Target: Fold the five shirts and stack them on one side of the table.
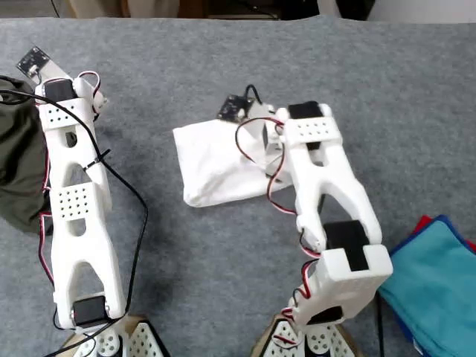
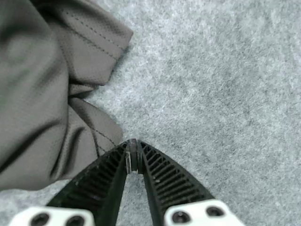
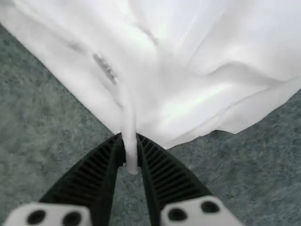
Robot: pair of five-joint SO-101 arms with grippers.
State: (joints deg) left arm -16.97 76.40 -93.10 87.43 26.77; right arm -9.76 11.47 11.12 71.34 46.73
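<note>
White shirt [image 3: 197,61]: edge pinched between right gripper [image 3: 130,146] fingers, rest beyond tips.
Left gripper [image 2: 133,148]: closed, empty; dark shirt [image 2: 42,84] beside tips.
Handling: hold firm, carry edge across flat.

Grey felt-like table cover [image 1: 223,282] spread under everything, fibres matted and flecked, pale wooden furniture [image 1: 149,7] beyond the far edge, white surface [image 1: 424,9] at the far corner.

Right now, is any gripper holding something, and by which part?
The right gripper pinches the white shirt by a thin fold at its edge. The left gripper is shut on nothing.
</note>
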